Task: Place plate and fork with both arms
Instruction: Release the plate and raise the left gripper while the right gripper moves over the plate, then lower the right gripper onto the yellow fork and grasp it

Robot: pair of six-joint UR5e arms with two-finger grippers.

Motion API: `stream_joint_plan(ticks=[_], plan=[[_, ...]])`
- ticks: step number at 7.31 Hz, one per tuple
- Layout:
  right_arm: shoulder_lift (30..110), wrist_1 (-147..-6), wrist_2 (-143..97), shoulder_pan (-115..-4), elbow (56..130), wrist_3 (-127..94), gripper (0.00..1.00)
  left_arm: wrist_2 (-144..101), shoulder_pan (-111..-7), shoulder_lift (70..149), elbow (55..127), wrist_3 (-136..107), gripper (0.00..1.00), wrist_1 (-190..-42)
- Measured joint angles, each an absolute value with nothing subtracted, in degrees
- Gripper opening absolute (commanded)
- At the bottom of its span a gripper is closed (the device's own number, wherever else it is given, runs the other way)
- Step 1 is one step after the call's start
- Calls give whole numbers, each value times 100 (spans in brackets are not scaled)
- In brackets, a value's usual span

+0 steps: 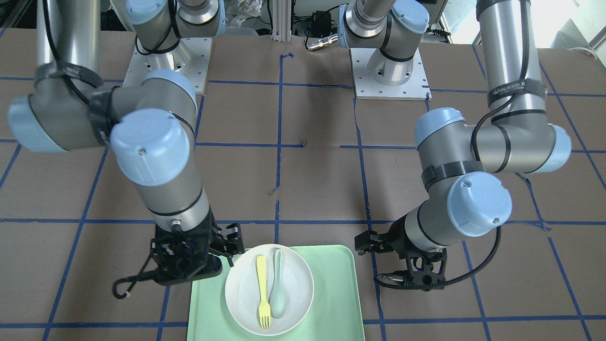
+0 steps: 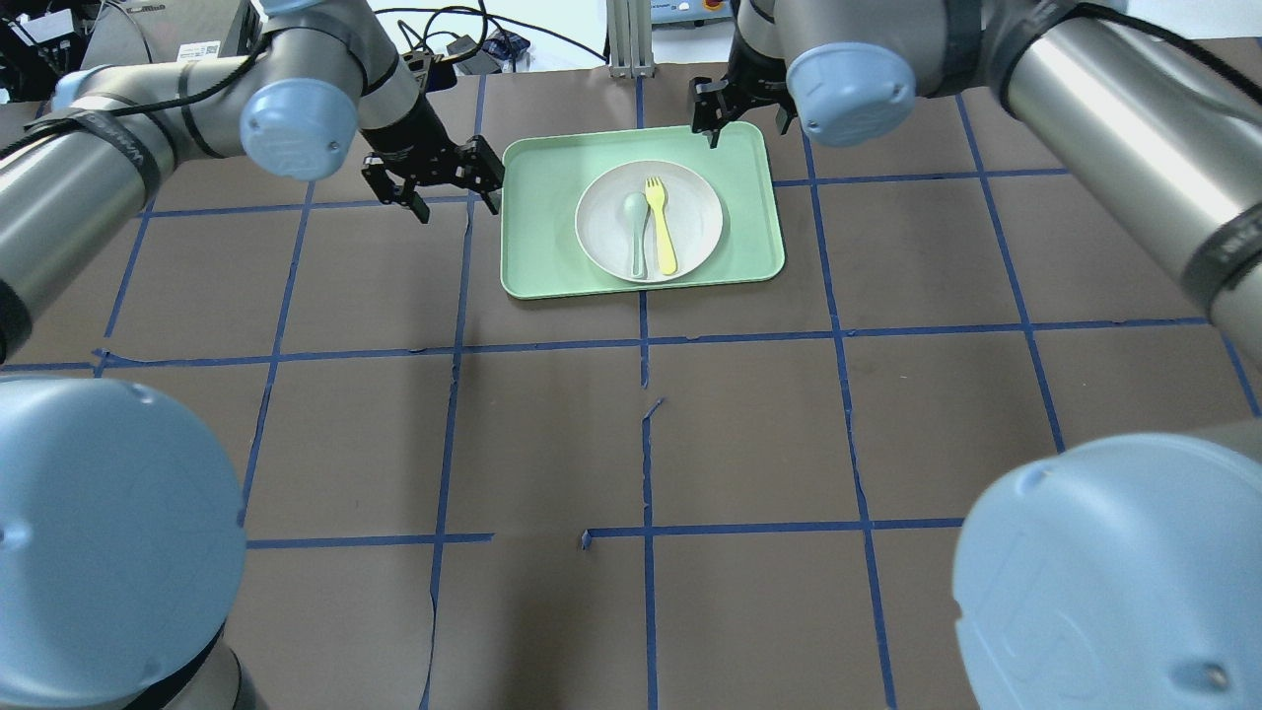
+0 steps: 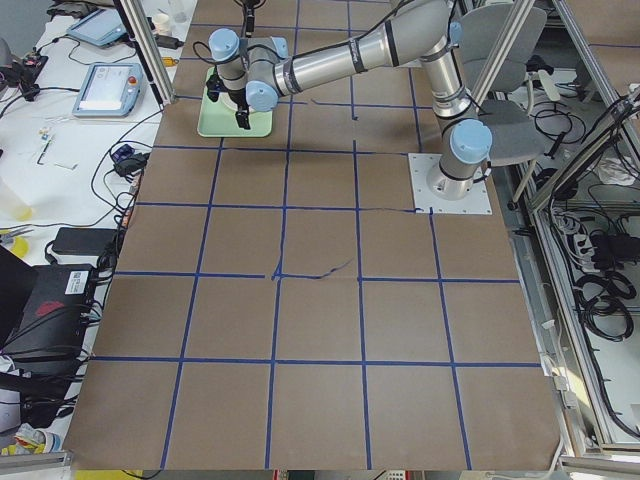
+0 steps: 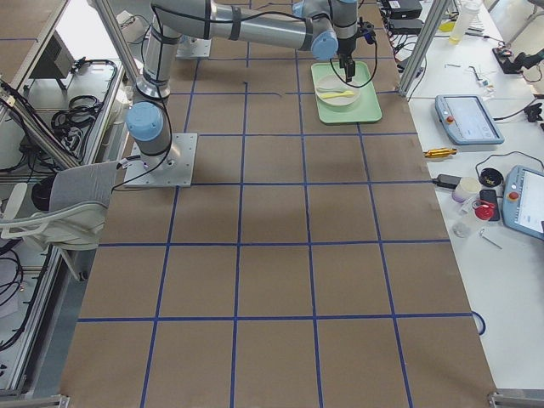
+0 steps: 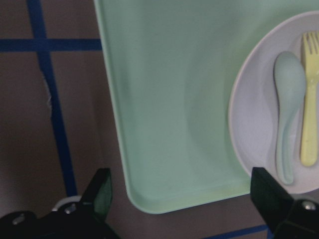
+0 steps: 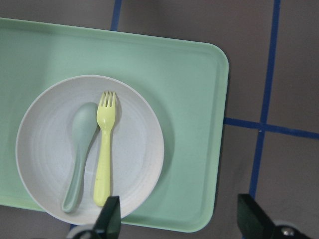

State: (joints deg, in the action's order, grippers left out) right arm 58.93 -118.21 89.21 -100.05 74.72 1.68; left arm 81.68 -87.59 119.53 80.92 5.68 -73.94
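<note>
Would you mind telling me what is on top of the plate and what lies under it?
On the plate lie the fork and a grey-green spoon, side by side. The plate rests on a mint-green tray; the tray surface beneath it is covered.

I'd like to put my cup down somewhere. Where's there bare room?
Bare: the wide tray strip between its rim by the left claw and the plate, and the brown table nearer the robot. Crowded: the plate, holding fork and spoon.
</note>
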Motion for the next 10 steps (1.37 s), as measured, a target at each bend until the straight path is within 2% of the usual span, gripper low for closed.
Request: stream_joint_plan(ticks=[2, 4, 10], plan=[[5229, -12132, 8799, -10261, 7230, 170, 58, 8389, -8517, 11638, 8419, 819, 100, -7611], [4885, -12268, 8640, -10312, 7223, 225, 58, 8417, -8472, 11541, 8574, 856, 100, -7616], [4727, -12286, 8420, -10327, 7592, 232, 55, 8412, -8481, 11520, 8784, 861, 100, -7481]])
